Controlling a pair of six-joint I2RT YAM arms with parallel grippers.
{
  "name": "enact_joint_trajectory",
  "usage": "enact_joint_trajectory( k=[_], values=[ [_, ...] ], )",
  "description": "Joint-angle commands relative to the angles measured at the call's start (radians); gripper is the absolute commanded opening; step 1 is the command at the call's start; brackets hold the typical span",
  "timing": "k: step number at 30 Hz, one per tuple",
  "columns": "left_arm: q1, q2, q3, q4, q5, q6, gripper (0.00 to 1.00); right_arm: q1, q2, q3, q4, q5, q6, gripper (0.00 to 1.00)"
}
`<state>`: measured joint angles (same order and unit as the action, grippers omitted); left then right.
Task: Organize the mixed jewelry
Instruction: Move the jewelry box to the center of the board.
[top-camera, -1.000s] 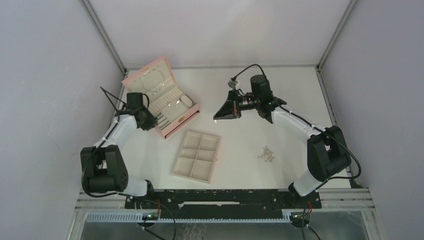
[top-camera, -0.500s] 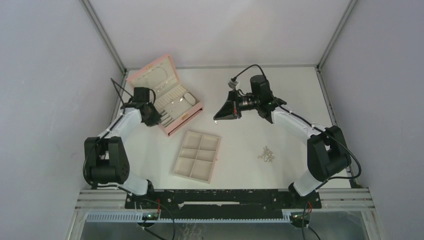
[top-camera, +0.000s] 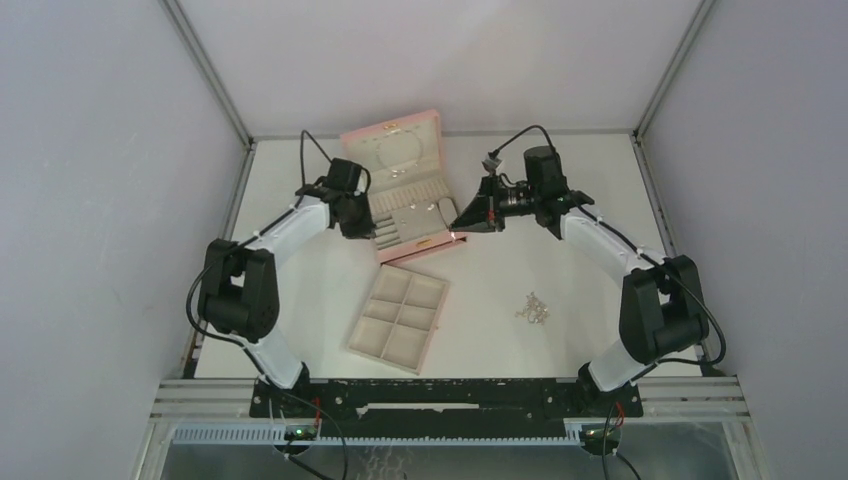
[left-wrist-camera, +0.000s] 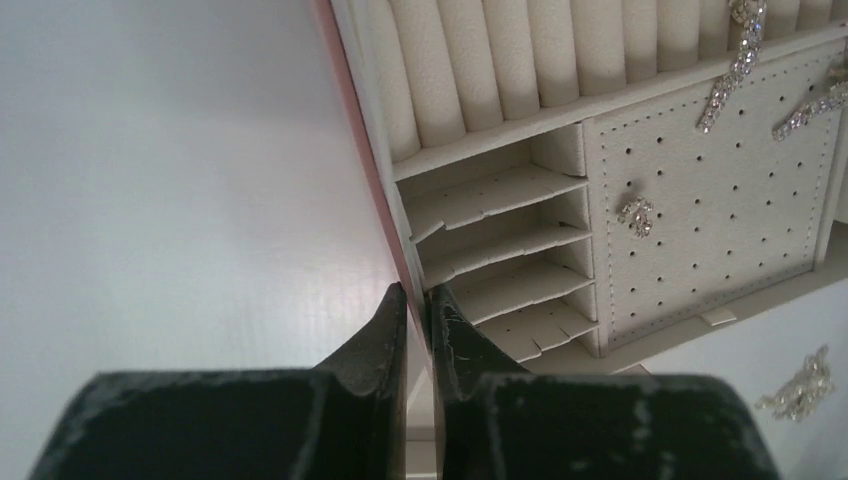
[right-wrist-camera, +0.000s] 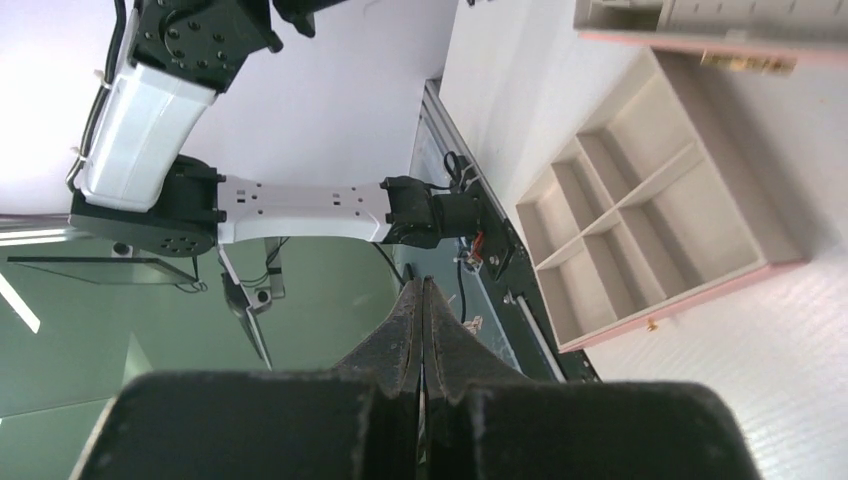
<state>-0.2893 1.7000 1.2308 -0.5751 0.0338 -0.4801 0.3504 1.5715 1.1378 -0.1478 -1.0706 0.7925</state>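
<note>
White tabletop inside grey walls. The left tool pinches the side wall of the pink box; the right tool is pressed together, holding a small sparkling piece. The loose jewelry lies well apart, nearer the robot's base than the right tool. A slipping pinch could jolt the box.

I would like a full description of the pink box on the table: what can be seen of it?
The pink box stands open at the far middle of the table, its lid raised on the far side. Its lining looks cream and soft: ring rolls, a perforated panel carrying sparkling pieces, and narrow slotted shelves. A gold clasp sits on the front. The left gripper is shut on the pink side wall.
</note>
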Motion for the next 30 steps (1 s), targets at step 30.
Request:
enact_joint_trajectory(
  k=[30],
  values=[
    [0.051,-0.205,0.183,-0.072,0.188,0.107,0.31,-0.048,0.291,0.316,-0.453,0.110,-0.332,0.00]
  ],
)
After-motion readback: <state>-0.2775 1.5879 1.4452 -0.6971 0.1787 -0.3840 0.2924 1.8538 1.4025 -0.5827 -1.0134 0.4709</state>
